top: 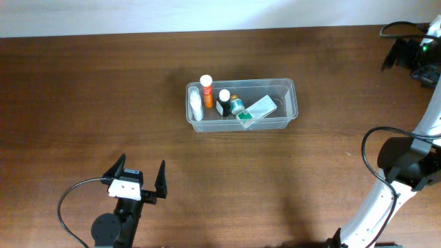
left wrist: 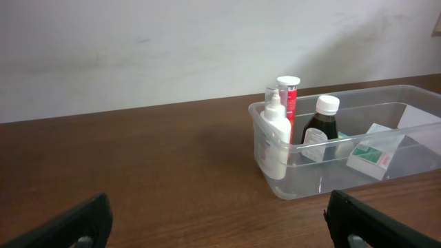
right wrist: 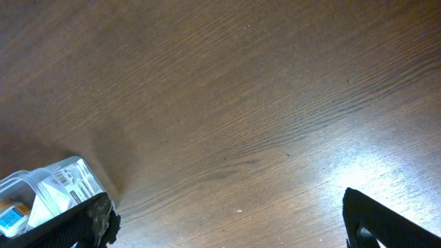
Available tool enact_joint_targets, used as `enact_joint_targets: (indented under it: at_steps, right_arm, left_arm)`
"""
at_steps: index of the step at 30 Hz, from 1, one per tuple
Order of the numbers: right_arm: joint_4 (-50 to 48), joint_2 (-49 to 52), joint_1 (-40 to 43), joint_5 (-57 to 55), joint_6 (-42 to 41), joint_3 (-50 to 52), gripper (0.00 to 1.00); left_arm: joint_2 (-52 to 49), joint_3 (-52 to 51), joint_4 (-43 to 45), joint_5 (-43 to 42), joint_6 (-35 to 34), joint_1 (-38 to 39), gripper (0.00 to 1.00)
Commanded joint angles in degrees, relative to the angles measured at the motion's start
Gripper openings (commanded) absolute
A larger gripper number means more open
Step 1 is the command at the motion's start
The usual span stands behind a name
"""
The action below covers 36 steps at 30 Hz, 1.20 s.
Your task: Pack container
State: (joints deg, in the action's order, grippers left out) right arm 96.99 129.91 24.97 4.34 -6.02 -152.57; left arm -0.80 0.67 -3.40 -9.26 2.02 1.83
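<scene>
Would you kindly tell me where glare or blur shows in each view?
Overhead: table evenly lit, container sharp, a washed-out bright band along the top edge. Left wrist: container sharp, but the left gripper shows dark, blurred jaws in the bottom corners. Right wrist: glare whitens the wood at lower right.

The container [top: 281, 92] is sitting mid-tabletop [top: 89, 89]. Inside, a pump bottle [top: 196, 107] is standing at its left end, a tube [top: 207, 89] in the far-left corner, a capped bottle [top: 224, 102] and a smaller bottle [top: 236, 105] just right of them, and a box [top: 257, 111] is lying beside those. The left hand [top: 143, 161] is hovering nearer, well apart.
</scene>
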Motion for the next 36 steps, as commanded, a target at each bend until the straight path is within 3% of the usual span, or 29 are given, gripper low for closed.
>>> enact_joint_targets:
  at_steps: [1,14,26,30,36]
  right_arm:
    - [0.33,-1.92,-0.2,-0.46,-0.44,0.17,0.98]
    - [0.33,-3.39,-0.61,-0.46,-0.44,0.13,0.98]
    - [0.31,-23.61,-11.63,-0.46,-0.44,1.55,0.98]
    - [0.31,-32.02,-14.71,-0.46,-0.44,9.53,0.98]
    - [0.33,-46.38,-15.67,-0.48,-0.44,29.79,0.98]
  left_arm:
    - [0.5,-0.15,-0.26,-0.85,0.85,-0.28,0.99]
    - [0.5,-0.15,-0.26,-0.85,0.85,-0.28,0.99]
    - [0.5,-0.15,-0.26,-0.85,0.85,-0.28,0.99]
    - [0.5,-0.13,-0.26,-0.85,0.85,-0.28,0.99]
    - [0.5,-0.15,-0.26,-0.85,0.85,-0.28,0.99]
